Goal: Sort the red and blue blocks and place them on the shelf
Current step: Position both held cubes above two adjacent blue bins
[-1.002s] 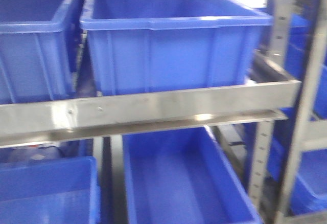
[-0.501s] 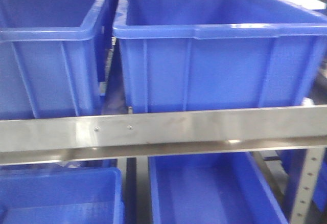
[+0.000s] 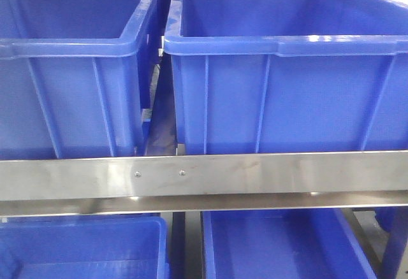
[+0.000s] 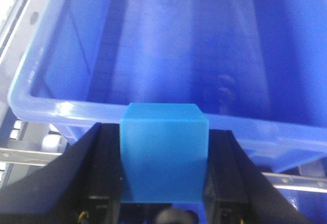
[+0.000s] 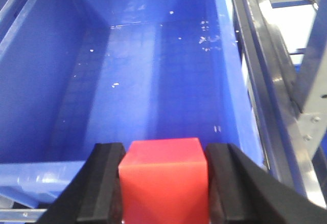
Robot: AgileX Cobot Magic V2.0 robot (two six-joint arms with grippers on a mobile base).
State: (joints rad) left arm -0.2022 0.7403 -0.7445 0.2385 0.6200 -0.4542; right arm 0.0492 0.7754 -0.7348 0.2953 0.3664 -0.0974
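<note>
We face the steel shelf point(image 3: 255, 174), its brushed front rail carrying two small screws point(image 3: 159, 173). On the tier above the rail two large blue bins stand side by side, the left bin point(image 3: 70, 81) and the right bin point(image 3: 280, 88) nearly touching at their rims; two more bins sit on the tier below. From our left wrist we see the left gripper point(image 4: 163, 183) with its fingers closed on the blue block point(image 4: 163, 152), held just before the near rim of a blue bin point(image 4: 153, 55). From our right wrist the right gripper point(image 5: 163, 183) clamps the red block point(image 5: 164, 178) between its black fingers point(image 5: 104, 178), above the near edge of another bin point(image 5: 153, 70).
</note>
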